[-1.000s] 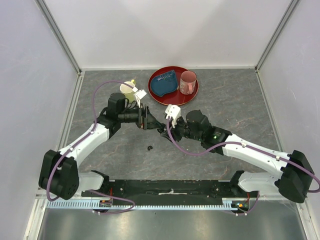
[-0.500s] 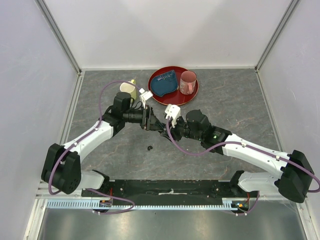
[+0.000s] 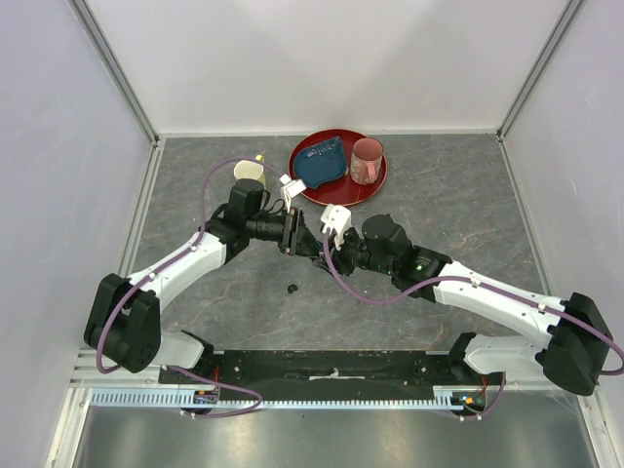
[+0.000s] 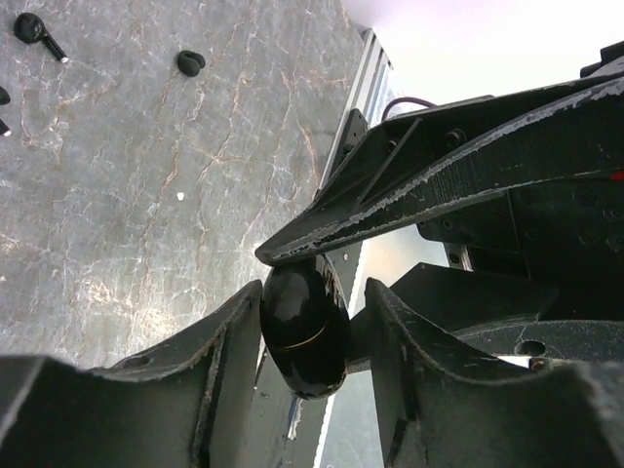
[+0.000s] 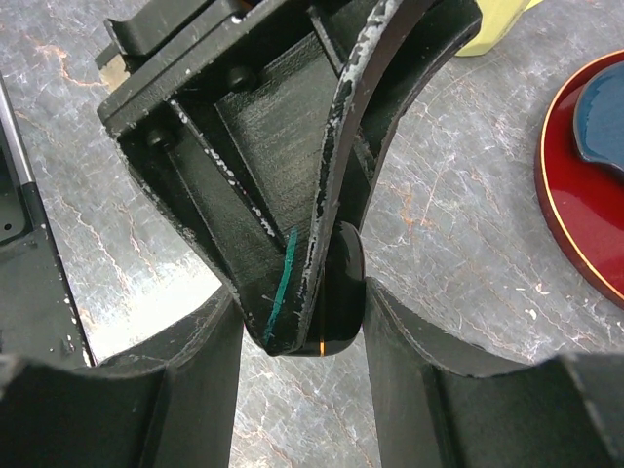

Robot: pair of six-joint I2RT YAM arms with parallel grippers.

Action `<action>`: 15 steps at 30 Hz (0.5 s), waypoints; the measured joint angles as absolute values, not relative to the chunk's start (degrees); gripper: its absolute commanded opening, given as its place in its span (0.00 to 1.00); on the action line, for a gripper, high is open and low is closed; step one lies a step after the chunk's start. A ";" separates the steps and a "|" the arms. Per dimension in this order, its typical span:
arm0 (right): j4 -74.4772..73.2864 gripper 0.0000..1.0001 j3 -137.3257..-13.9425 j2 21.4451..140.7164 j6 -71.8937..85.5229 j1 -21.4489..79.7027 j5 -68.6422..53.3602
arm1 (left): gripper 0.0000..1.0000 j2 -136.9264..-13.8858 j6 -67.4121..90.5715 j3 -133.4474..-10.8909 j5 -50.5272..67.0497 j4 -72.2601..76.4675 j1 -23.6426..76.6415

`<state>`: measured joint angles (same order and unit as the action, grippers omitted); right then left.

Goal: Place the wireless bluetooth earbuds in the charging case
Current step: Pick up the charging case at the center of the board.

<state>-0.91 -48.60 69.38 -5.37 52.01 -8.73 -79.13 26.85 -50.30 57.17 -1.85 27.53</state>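
My right gripper (image 5: 302, 292) stands about half open, holding the black charging case (image 4: 302, 336) between its fingers. My left gripper (image 4: 314, 292) is narrow around the same case. One finger touches it, but I cannot tell whether the other does. Both arms reach in high, the wrists meeting nose to nose over the tabletop (image 3: 439, 195). An earbud (image 3: 291, 289) lies loose at 6 o'clock from the case.
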 measured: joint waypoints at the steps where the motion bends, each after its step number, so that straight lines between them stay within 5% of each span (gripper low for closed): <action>1: -0.91 0.24 -48.60 69.38 -5.39 52.01 -8.62 | 0.53 -79.13 26.85 -50.46 57.10 -2.24 27.59; 5: -0.86 0.23 -48.60 69.38 -5.41 52.07 -8.43 | 0.43 -79.13 26.72 -50.96 57.08 -3.60 27.62; 11: -0.86 0.25 -48.60 69.49 -5.96 52.45 -7.35 | 0.03 -79.13 26.92 -51.31 56.01 -4.80 27.51; 15: -0.78 0.33 -48.60 69.49 -5.78 52.38 -7.20 | 0.02 -79.13 26.50 -51.46 55.99 -5.13 27.51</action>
<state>-0.78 -48.60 69.49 -5.78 52.38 -7.20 -79.13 26.50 -51.46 55.99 -5.13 27.51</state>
